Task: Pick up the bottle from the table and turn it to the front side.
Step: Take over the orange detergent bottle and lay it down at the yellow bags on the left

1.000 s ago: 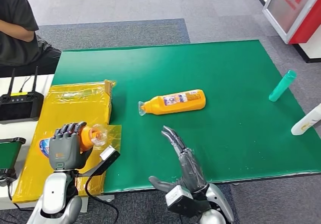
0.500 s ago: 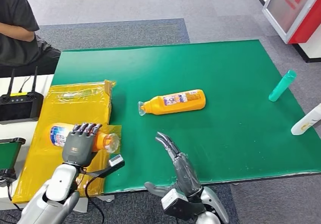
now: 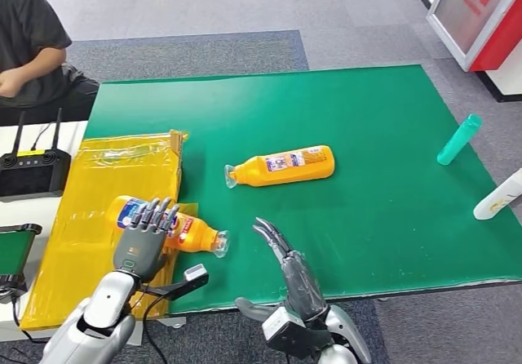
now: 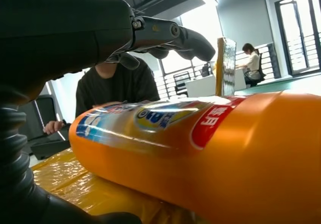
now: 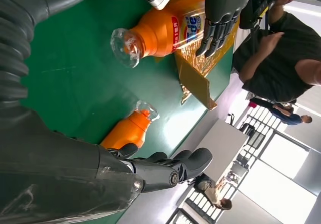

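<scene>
— Two orange plastic bottles lie on their sides in the head view. Which one is near the left hand?

— It is the orange plastic bottle with a blue and red label (image 3: 179,228). It lies half on the yellow plastic-wrapped flat package (image 3: 99,184) and half on the green surface (image 3: 382,135), with its clear cap toward the right. The left hand (image 3: 143,242) rests over its label end with the fingers spread on top. I cannot tell if the fingers really close around it.

— And the second one?

— The second orange bottle with a white label (image 3: 281,166) lies near the middle of the green surface, apart from both hands. The right hand (image 3: 289,268) hovers at the near edge with fingers extended and apart, holding nothing. At the far right are a teal plastic tube (image 3: 459,139) and a white bottle (image 3: 497,195). A person in a dark shirt (image 3: 28,46) sits at the upper left, beside a black device with two antennas (image 3: 31,166).

— What does the left wrist view give?

— The labelled bottle (image 4: 212,153) is very close, lying on the yellow wrapping (image 4: 75,184). The dark fingers (image 4: 170,35) arch above it, with a gap visible there.

— And the right wrist view?

— The right hand's fingers (image 5: 170,166) are straight and free. Beyond them lies the white-label bottle (image 5: 130,128), and nearer the camera the labelled bottle (image 5: 159,33) under the left hand's fingers (image 5: 217,25).
</scene>
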{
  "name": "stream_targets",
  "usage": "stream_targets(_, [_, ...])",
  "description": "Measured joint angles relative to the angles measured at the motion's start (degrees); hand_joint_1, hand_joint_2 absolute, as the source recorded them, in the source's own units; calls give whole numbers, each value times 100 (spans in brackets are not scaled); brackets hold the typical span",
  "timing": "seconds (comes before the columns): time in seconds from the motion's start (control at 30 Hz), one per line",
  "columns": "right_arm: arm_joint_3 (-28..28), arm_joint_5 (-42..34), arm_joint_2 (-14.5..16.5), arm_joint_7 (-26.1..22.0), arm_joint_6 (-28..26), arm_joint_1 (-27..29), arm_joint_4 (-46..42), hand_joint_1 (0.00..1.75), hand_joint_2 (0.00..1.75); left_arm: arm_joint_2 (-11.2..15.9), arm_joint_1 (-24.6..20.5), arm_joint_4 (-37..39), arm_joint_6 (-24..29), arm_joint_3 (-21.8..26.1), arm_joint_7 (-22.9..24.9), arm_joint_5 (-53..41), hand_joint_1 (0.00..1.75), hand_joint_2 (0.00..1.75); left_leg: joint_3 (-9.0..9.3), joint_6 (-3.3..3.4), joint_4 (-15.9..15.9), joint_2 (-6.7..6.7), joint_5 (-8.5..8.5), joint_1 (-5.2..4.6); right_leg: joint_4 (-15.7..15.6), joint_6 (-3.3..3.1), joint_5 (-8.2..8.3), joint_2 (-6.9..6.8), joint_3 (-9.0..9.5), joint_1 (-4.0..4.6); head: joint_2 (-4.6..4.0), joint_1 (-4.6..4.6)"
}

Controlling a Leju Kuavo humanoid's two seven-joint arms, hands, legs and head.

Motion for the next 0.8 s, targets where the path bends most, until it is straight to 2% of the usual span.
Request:
stream_targets(0.1, [-6,1,0,0,-2,22,-1,0,175,-134,51,-35,-56,140,-232,57,0,175,0,0,0,0,0,0,0,0,0,0,0,0,0,-1])
stream_targets(0.23, [-30,14,0,8,-5,79,-16,0,175,-516,259,-284,-227,615,-950,596,0,175,-1,2,0,0,-2,-1,0,1,0,0,0,-1,0,0])
stream_targets(0.37, [-57,17,-5,20,-12,151,-63,0,175,-894,481,-714,-659,1111,-1961,2431,0,175,-1,2,0,0,-3,-1,-1,0,0,0,0,-1,0,1])
stream_targets(0.47, [-76,12,-18,20,-21,215,-95,0,175,-1133,715,-1114,-955,1432,-2480,3416,0,175,0,0,0,1,-4,0,0,-1,-1,1,-2,0,0,-1])
stream_targets(0.73, [-130,8,-35,13,-33,291,-138,0,175,-1397,1010,-1615,-1141,1828,-2749,3883,0,175,0,0,0,1,-4,0,0,-1,-2,0,0,0,0,0])
stream_targets(0.8, [-142,3,-35,4,-44,303,-144,0,175,-1433,1065,-1686,-1345,1868,-3074,4363,0,175,0,1,0,1,-3,0,0,-1,-1,0,1,0,0,0])
